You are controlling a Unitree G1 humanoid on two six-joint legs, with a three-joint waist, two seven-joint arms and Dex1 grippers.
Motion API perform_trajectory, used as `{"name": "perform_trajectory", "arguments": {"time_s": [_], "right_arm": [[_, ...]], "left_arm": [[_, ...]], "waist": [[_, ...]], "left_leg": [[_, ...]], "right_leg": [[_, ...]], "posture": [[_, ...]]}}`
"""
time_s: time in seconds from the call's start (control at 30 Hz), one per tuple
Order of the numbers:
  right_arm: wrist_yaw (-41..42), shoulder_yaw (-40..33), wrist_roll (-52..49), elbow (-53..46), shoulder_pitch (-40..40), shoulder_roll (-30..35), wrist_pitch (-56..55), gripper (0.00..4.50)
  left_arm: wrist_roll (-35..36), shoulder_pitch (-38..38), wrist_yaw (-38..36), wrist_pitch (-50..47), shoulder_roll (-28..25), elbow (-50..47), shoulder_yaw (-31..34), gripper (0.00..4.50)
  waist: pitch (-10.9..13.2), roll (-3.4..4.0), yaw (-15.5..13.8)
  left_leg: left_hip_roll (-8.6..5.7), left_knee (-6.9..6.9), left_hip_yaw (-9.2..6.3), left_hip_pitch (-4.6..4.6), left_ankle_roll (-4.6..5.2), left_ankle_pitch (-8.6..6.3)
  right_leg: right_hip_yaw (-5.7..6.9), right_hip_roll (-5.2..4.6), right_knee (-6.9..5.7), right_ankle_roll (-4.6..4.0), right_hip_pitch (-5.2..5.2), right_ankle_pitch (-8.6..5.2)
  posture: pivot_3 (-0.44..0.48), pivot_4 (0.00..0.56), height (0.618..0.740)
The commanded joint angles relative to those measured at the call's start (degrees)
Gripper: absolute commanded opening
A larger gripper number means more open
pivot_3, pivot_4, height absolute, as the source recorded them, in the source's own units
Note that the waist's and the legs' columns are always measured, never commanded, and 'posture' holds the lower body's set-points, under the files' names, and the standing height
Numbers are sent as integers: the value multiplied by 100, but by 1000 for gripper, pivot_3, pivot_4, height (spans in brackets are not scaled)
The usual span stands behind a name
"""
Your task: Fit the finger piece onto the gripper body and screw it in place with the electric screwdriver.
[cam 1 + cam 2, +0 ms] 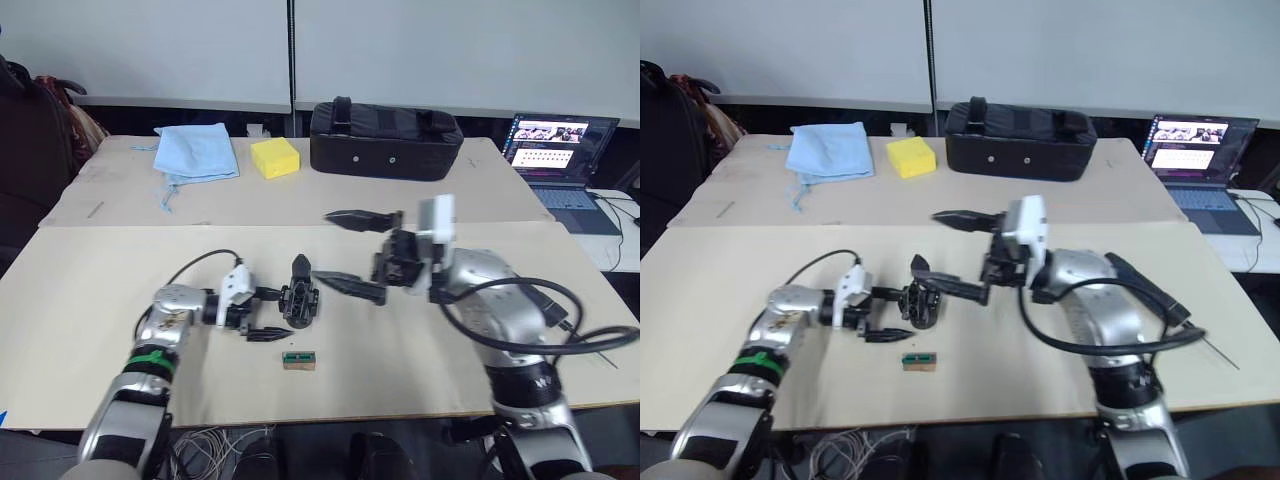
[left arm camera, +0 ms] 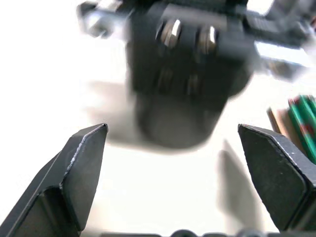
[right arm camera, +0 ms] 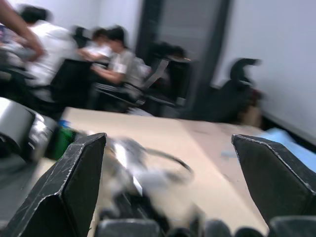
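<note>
one gripper body (image 1: 300, 303), apparently unheld.

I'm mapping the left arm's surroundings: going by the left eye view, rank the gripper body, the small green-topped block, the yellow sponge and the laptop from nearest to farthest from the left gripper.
1. gripper body, right at the left gripper.
2. green-topped block, just in front, toward the table's near edge.
3. yellow sponge, on the far table.
4. laptop, far right corner.

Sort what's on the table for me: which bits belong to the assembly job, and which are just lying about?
Job: gripper body, between the open left claw; open right claw beside it.

Lying about: green-topped block, blue cloth, yellow sponge, black case, laptop.
</note>
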State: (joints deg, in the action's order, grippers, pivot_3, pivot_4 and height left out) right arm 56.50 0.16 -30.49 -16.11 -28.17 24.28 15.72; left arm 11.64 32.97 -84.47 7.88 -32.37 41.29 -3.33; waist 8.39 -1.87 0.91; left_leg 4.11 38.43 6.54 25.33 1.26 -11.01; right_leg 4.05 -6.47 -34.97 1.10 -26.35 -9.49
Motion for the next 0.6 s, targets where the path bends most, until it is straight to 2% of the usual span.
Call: {"name": "perform_trajectory", "arguments": {"time_s": [0.03,0.13,0.27,0.4,0.47,0.6], "right_arm": [[-179,-869,-208,-487,720,528,102,4500],[-233,-1932,-10,-715,2227,947,-237,4500],[-231,-3134,533,-378,3853,1088,-1212,4500],[-435,-4192,514,192,4993,776,-1728,4500],[-483,-4705,467,417,5645,533,-1965,4500],[-962,-5169,141,309,6028,218,-1871,4500]], "left_arm": [[359,-317,-311,-290,-593,-491,403,4487],[866,-784,-492,-781,-1111,-1446,799,4487],[1539,-1322,-234,-1457,-1257,-2872,1177,4487],[2037,-2034,15,-1997,-1273,-4463,1238,4487],[2491,-2517,368,-2342,-1141,-5524,1267,4487],[3143,-2846,880,-2900,-1080,-6402,1430,4487]], "waist": [[1,0,-26],[4,0,-124],[13,22,-272],[16,27,-286],[19,34,-286],[32,69,-233]], "left_leg": [[-2,-9,0,-3,0,0],[-6,-23,-3,-2,-6,-3],[-21,-28,-4,0,-21,-15],[-32,-27,5,-8,-23,-22],[-27,-28,3,-16,-36,-30],[-20,-37,-5,-22,-39,-31]], "right_leg": [[0,0,1,-3,-2,-2],[2,-4,2,-3,-1,-27],[1,-28,9,25,6,-58],[-4,-45,16,30,16,-59],[-5,-45,15,30,19,-59],[-7,-41,7,29,17,-60]], "posture": [[0,150,740],[0,150,740],[0,150,740],[0,150,740],[0,150,740],[0,150,740]]}}
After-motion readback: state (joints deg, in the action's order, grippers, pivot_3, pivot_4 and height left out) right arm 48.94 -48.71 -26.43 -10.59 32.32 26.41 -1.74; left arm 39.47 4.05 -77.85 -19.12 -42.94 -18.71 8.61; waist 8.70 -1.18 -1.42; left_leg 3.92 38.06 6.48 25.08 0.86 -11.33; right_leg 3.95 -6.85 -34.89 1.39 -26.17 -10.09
